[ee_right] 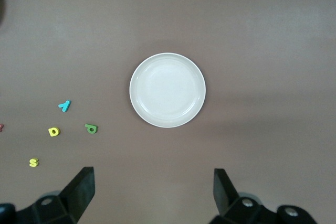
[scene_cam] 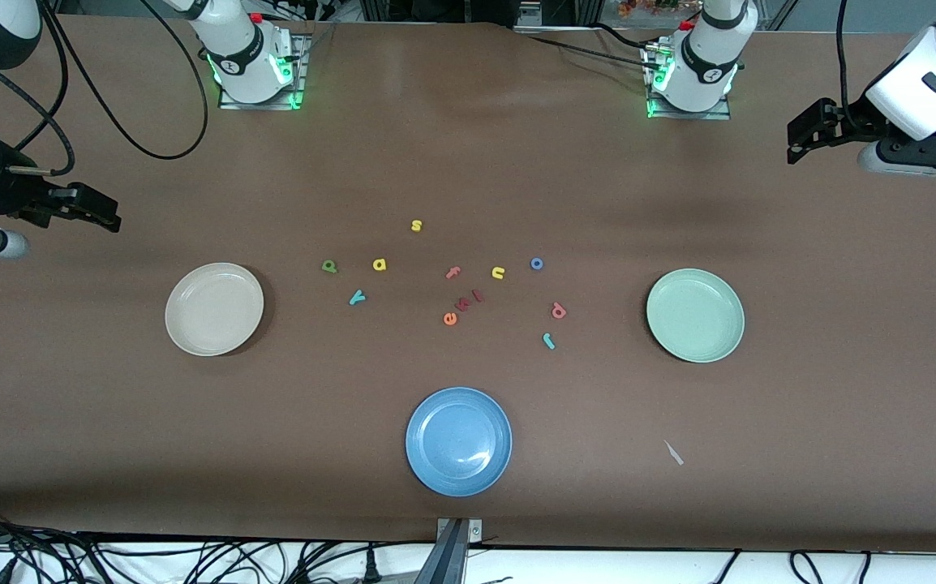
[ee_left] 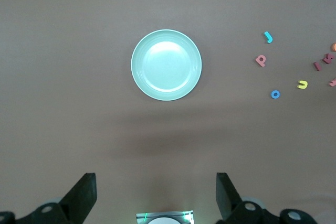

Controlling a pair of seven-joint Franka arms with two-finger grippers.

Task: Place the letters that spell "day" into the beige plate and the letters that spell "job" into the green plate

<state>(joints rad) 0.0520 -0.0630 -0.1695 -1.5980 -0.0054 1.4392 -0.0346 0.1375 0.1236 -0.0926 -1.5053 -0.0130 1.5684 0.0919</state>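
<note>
Foam letters (scene_cam: 452,284) lie scattered on the brown counter (scene_cam: 468,162): s, d, a, y, f, u, o, b, j. Left claw (ee_left: 156,195) and right claw (ee_right: 154,192) both hang spread apart, holding nothing.

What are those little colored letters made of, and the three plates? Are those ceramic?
The letters, like the yellow "a" and red "b", look like matte foam: thick, flat, no shine. The beige plate, green plate and blue plate show a soft sheen and faint speckling, more likely plastic or a fiber composite than ceramic, though that isn't certain.
</note>
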